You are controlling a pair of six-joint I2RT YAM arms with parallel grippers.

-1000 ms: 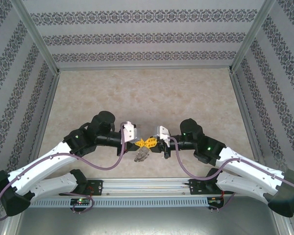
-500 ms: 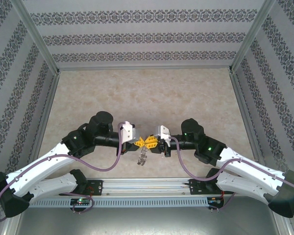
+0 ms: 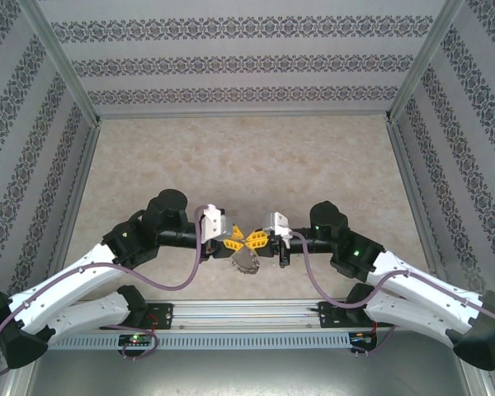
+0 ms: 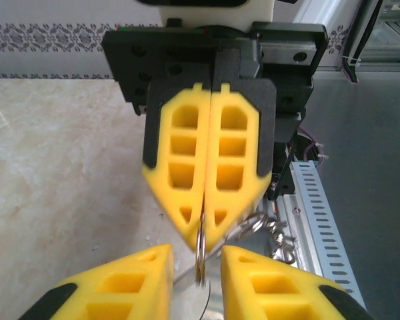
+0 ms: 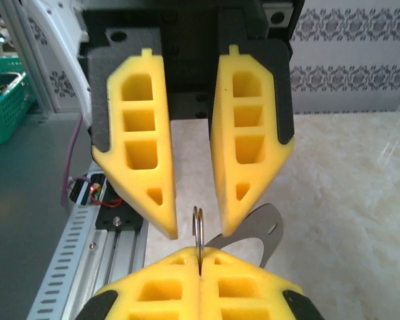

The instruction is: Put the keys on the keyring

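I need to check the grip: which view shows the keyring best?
Right wrist: the keyring stands edge-on, pinched in the shut right gripper, inside the open left gripper. Left wrist shows its edge too, less sharply. Top external shows it small, between both grippers' fingertips.

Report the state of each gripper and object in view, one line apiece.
left gripper, open, with a finger on either side of the keyring.
right gripper, shut on the keyring's rim.
keyring, held off the table between the two grippers' fingertips.
silvery pieces, dangling loose from the keyring.
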